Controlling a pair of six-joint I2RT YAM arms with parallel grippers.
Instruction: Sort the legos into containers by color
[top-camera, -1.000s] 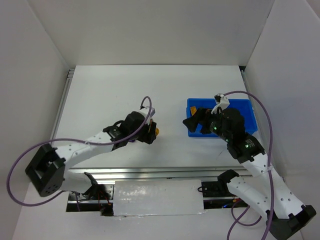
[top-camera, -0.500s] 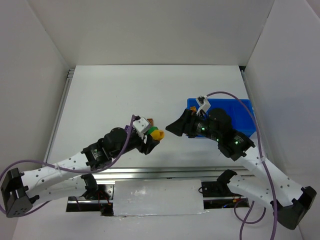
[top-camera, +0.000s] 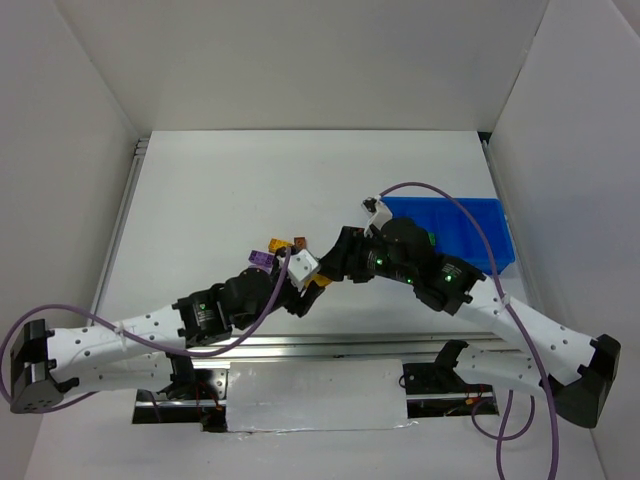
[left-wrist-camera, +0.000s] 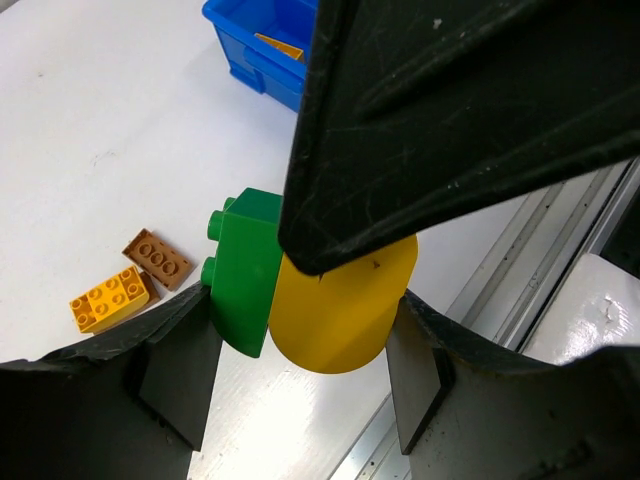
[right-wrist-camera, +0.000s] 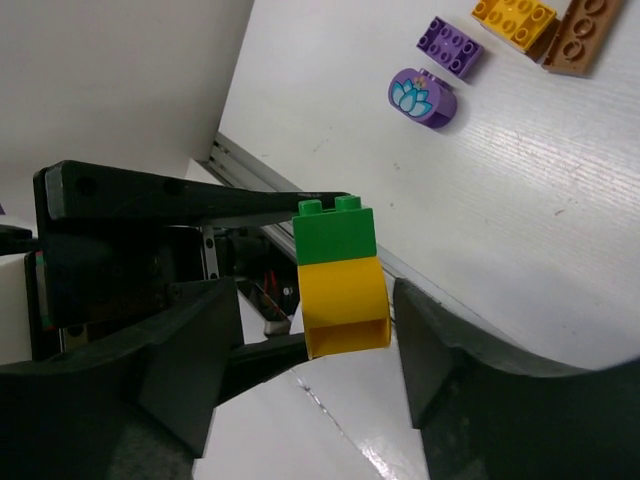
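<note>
Jaws of the left gripper (left-wrist-camera: 300, 350) are pressed shut on a green-and-yellow stack (right-wrist-camera: 340, 270). One finger is against the green brick (left-wrist-camera: 245, 285) and the other against the rounded yellow piece (left-wrist-camera: 340, 310), so the grip runs end to end through the pair. The stack is up in the air, clear of the table (top-camera: 200, 190), at the near middle of the scene.

The right gripper (right-wrist-camera: 315, 330) is right up against it, jaws still open but closing around it. In its own wrist view the stack sits between its two fingers. From the left wrist, one of those fingers looms large across the top of both pieces. Whether it is actually touching them, I can't tell.

Just left of the meeting point and a little farther back, loose legos lie flat on the table. An orange brick (right-wrist-camera: 514, 12) and a brown brick (right-wrist-camera: 585, 40) lie side by side, touching. A purple brick (right-wrist-camera: 448, 46) is close by, and a purple round piece (right-wrist-camera: 421, 98) with a flower print lies just beside that.

Over on the right side of the table sits the blue tray (top-camera: 470, 225), well apart from the loose bricks. An orange piece (left-wrist-camera: 280, 45) shows in the one compartment the left wrist can see.
</note>
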